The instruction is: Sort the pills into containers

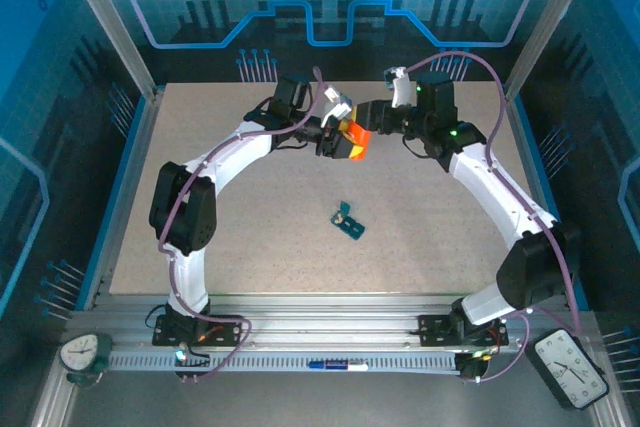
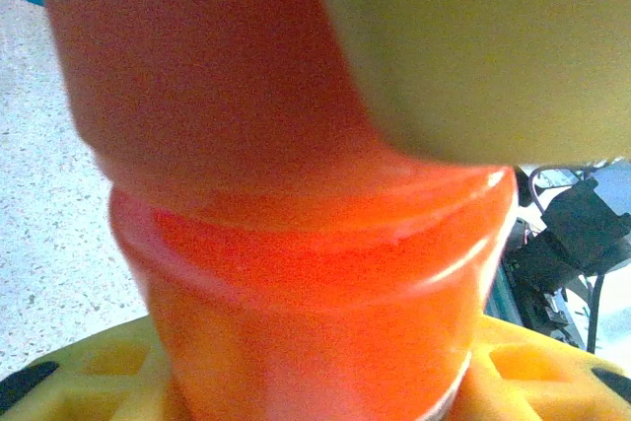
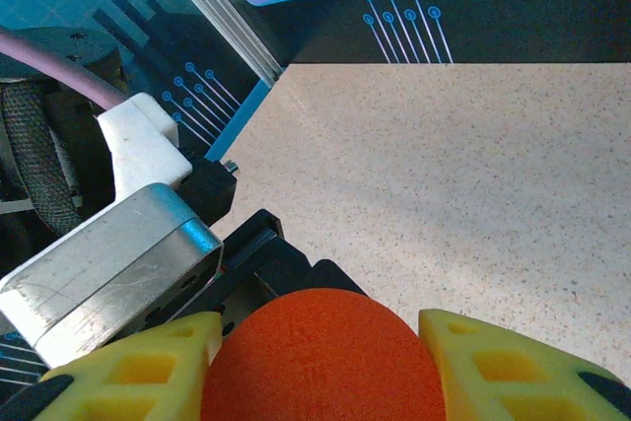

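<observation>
The pill box (image 1: 348, 222), small and dark teal, lies alone on the speckled table (image 1: 250, 247) a little nearer than its middle, set at a slant; its compartments are too small to make out. Well apart from it, toward the far side, the orange bottle (image 1: 352, 140) is held up off the surface between the two arms, which curve in from either side to meet there. The left gripper (image 1: 338, 139) is clenched on the bottle: its wrist view has the orange body (image 2: 315, 244) wedged between the yellow fingers (image 2: 532, 372). The right gripper (image 1: 368, 127) grasps the same bottle from the other side, and its wrist view shows a rounded orange end (image 3: 320, 362) pressed between its yellow fingers (image 3: 513, 367), with bare table beyond
</observation>
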`<control>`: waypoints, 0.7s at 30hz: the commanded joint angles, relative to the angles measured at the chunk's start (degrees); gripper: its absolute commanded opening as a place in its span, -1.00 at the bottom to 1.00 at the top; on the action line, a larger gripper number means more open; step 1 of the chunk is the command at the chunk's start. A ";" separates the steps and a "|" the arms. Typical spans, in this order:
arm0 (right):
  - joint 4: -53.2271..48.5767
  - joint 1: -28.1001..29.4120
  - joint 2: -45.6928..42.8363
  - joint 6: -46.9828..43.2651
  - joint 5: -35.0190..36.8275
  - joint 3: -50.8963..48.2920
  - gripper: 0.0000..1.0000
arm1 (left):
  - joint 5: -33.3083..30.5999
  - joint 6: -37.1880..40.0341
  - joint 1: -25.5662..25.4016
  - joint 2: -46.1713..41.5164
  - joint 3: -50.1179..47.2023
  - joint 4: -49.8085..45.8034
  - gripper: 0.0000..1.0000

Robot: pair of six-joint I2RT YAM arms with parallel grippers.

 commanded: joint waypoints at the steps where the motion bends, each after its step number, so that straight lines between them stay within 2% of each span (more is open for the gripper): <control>1: -8.23 0.84 1.58 3.51 -4.13 1.84 -0.01 | -0.02 1.78 -0.36 -1.40 2.55 5.81 -1.00; 6: -5.16 -3.34 -0.51 3.20 -12.39 4.02 0.45 | 0.46 2.23 -0.31 -0.74 2.42 5.29 -1.00; 10: -3.05 -6.46 -3.57 0.68 -19.59 2.21 0.69 | 1.11 2.36 -0.29 -0.72 2.42 5.29 -1.00; 14: -0.83 -10.41 -5.71 -2.78 -25.99 0.36 0.72 | 2.51 2.72 -0.23 -0.90 2.59 4.93 -1.00; 21: -5.61 -13.29 -1.79 -12.11 -29.36 6.02 0.65 | 6.35 2.36 -0.26 -0.91 3.86 3.36 -1.00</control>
